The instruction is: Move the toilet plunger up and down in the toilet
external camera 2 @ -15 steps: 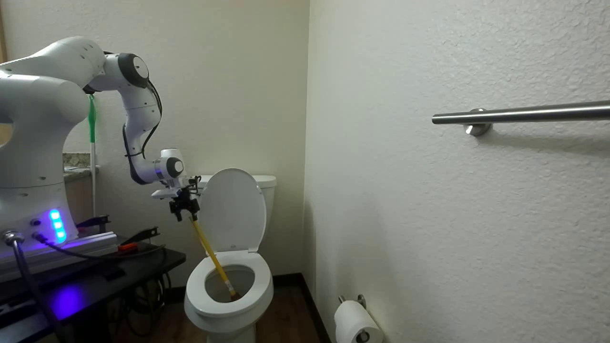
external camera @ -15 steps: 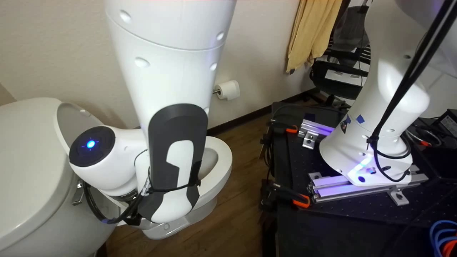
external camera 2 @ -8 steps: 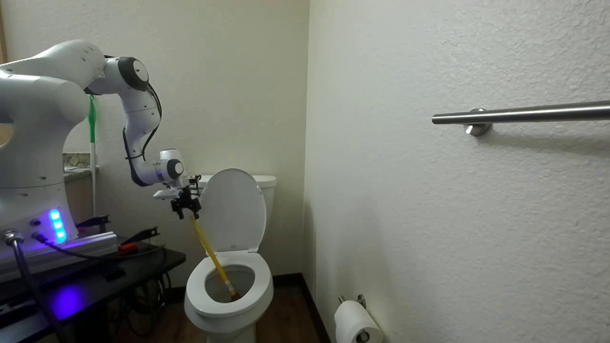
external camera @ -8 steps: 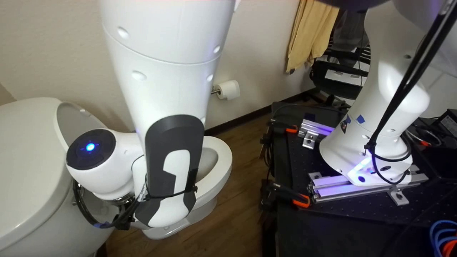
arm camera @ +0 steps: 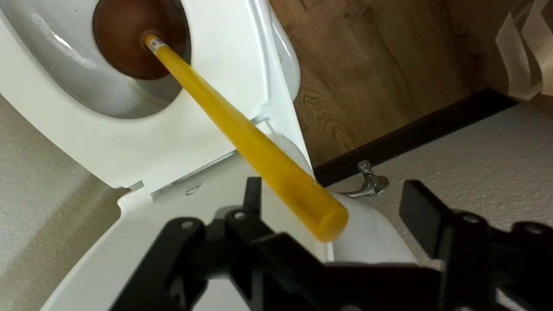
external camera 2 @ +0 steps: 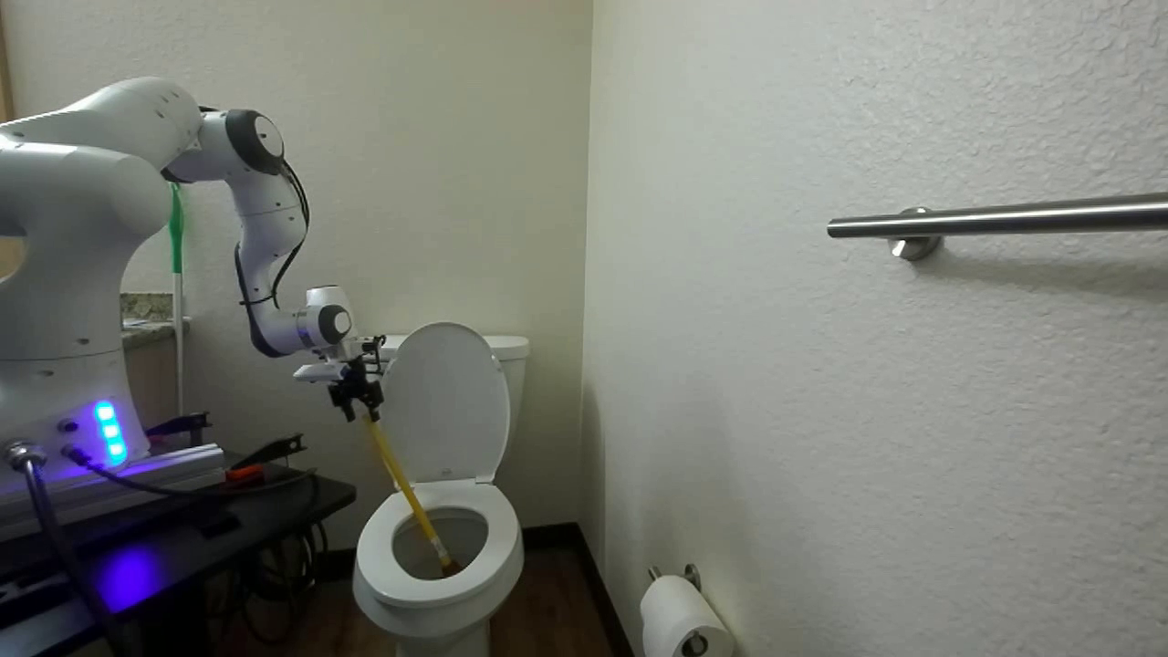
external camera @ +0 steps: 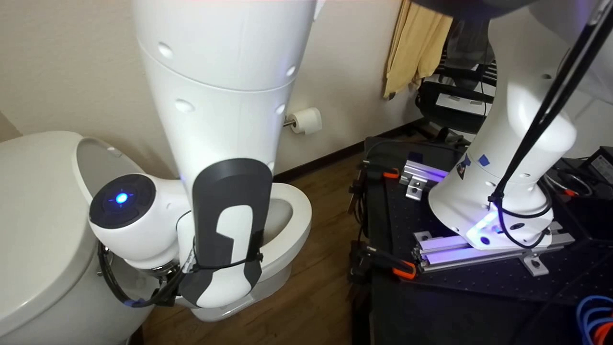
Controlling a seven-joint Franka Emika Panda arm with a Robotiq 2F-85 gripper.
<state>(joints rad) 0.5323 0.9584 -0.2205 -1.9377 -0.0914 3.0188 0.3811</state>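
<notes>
The toilet plunger [external camera 2: 398, 474] leans in the toilet [external camera 2: 372, 566], its yellow handle tilted up towards my gripper. Its reddish-brown cup [arm camera: 123, 36] rests down in the bowl in the wrist view. The toilet also shows in the wrist view [arm camera: 142, 149] and in an exterior view [external camera: 298, 218], where the arm hides part of it. My gripper [arm camera: 335, 205] is open. The handle's [arm camera: 242, 134] top end lies between the two fingers in the wrist view, nearer the left finger, with a gap to the right finger. In an exterior view my gripper [external camera 2: 360, 415] is right at the handle's top.
The toilet lid [external camera 2: 447, 401] is raised in front of the tank [external camera: 38, 215]. A toilet paper roll [external camera 2: 684, 620] hangs on the wall. A metal bar [external camera 2: 995, 217] is fixed higher up. The black table [external camera 2: 228, 538] bears the robot base beside the toilet.
Over the last second the arm and gripper have moved slightly, a little sideways, with almost no motion in the last half second. The plunger has not visibly moved.
</notes>
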